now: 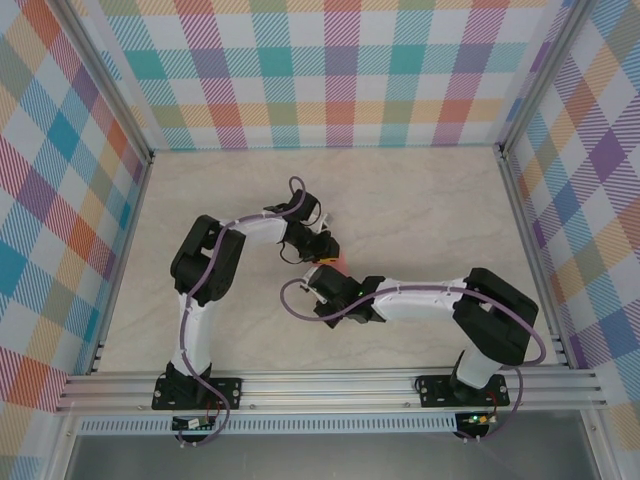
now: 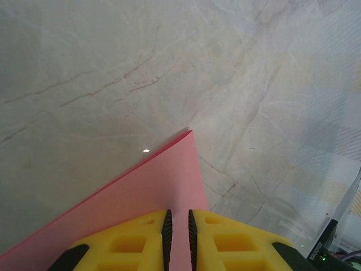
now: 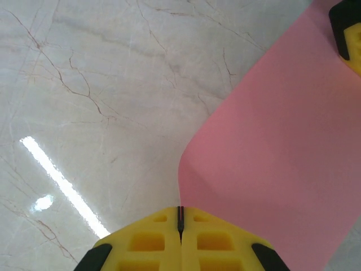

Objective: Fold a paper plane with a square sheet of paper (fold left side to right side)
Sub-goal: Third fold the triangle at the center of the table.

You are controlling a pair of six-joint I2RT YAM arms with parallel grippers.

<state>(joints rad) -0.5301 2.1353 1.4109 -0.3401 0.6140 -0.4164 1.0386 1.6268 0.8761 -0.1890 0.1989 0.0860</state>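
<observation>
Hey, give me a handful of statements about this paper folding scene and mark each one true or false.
1. The sheet of paper is blue. False: it is salmon pink.
2. The right gripper is shut at the sheet's edge. True.
3. The left gripper stands wide open, far from the paper. False: its jaws are nearly together, with the pink paper showing between them.
4. The table has a pale marble pattern. True.
5. The walls are plain white. False: they carry a multicoloured plaid.

Left pincer point(image 2: 178, 217) nearly closed, right pincer point(image 3: 180, 210) fully closed, both close together
</observation>
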